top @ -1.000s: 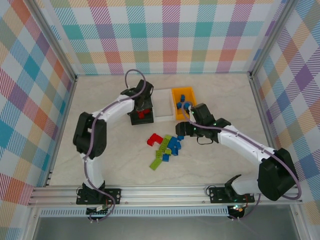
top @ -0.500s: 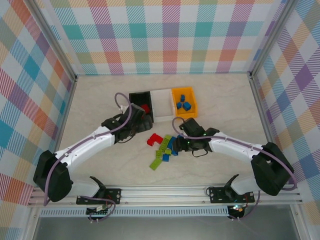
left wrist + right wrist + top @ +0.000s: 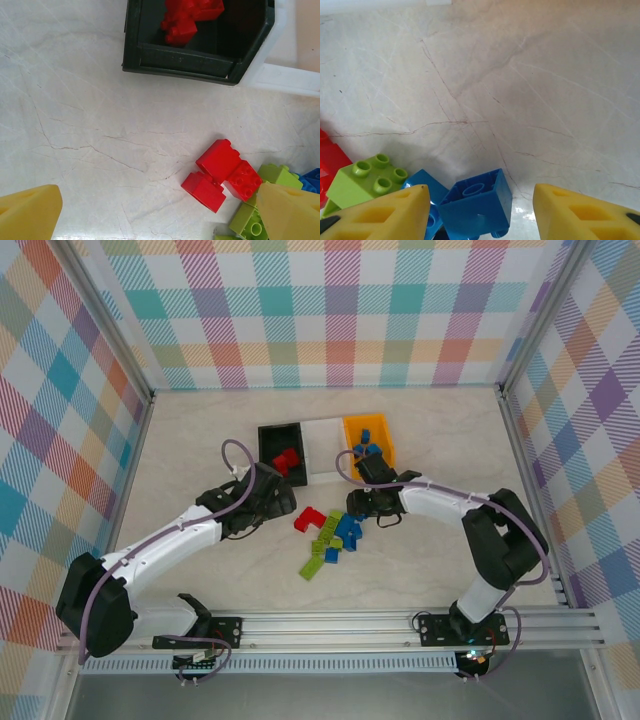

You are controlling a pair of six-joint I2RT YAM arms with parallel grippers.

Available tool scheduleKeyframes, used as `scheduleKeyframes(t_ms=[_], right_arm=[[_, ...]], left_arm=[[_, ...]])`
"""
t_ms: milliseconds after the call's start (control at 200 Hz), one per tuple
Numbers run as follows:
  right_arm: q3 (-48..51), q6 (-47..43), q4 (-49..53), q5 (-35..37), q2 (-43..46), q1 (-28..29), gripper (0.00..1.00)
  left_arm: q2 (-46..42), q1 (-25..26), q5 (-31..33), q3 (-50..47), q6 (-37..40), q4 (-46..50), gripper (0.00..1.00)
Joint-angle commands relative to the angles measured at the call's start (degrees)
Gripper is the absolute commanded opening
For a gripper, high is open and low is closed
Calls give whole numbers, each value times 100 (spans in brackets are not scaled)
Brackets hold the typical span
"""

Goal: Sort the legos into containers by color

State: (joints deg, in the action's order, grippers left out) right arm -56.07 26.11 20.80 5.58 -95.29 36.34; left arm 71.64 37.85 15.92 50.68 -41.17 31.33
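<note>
Top external: lego pile (image 3: 332, 535) sits just in front of white bin, unmoved. Red bricks (image 3: 287, 460) lie inside black bin. Left gripper (image 3: 285, 505), a second ago over black bin, is now pulled back beside pile, jaws wide apart, empty. Right gripper (image 3: 357, 505) has come down at pile's bin-side edge, fingers straddling blue brick (image 3: 477, 202), gap on one side.

No legible text, label, brand, number or sign is showing on legos (image 3: 340, 533), containers (image 3: 322, 448) or surface (image 3: 440, 440).
</note>
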Motion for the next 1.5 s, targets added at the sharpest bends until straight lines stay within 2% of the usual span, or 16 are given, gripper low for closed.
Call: scheduleKeyframes(t_ms=[0, 200, 485, 690, 865, 970, 1115, 1345, 1385, 1445, 1495], right_arm=[[-149, -156, 26, -43, -139, 6, 56], [-53, -158, -83, -267, -239, 5, 54], [86, -96, -180, -322, -161, 1, 39], [-18, -149, 33, -130, 482, -93, 33], [-631, -302, 330, -51, 945, -566, 33], [-1235, -382, 373, -35, 572, -929, 34], [-2136, -339, 287, -35, -402, -1286, 35], [-3637, -259, 587, -62, -1815, -1471, 37], [-3803, -225, 659, -129, -1950, -1489, 40], [-3974, -166, 757, -221, -2059, -1509, 54], [-3946, -150, 709, -295, -1974, -1507, 60]], left_arm=[[-5, 12, 38, -65, -108, 75, 100], [121, 12, 20, -49, -130, 59, 100], [132, 12, 60, -17, -137, 145, 100], [31, 12, 67, -15, -129, 189, 100], [-100, 8, 68, -142, -125, 113, 100], [-108, 12, -16, -216, -137, 42, 100], [-91, 12, -178, -320, -139, -34, 100], [93, 21, -456, -399, -55, -136, 97], [142, 21, -485, -402, -41, -183, 96], [252, 21, -558, -397, -6, -229, 94], [369, 28, -639, -376, 18, -278, 91]])
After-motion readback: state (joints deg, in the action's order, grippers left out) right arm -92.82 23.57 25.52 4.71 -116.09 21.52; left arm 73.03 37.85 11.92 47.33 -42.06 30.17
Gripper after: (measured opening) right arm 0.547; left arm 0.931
